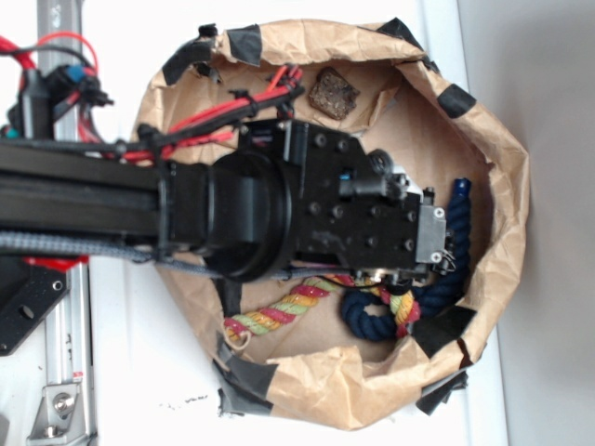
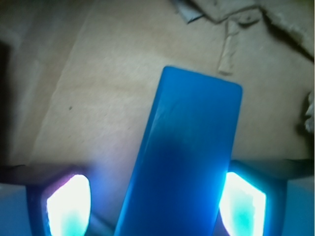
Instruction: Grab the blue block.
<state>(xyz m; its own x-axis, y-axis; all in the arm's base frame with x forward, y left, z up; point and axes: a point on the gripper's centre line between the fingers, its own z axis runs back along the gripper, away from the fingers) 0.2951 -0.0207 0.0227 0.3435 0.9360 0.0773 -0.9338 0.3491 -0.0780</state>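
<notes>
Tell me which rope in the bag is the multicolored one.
The striped rope, twisted pink, yellow and green along the bag's lower side. The other, the navy rope, is plain dark blue.

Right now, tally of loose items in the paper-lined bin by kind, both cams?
Blue block: 1, seen only in the wrist view, between the jaws
Ropes: 2, one navy rope, one multicolour rope
Brown cube: 1
Total: 4

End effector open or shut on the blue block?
Open. In the wrist view the fingers flank the blue block; a gap shows on the left, the right looks near contact.
</notes>
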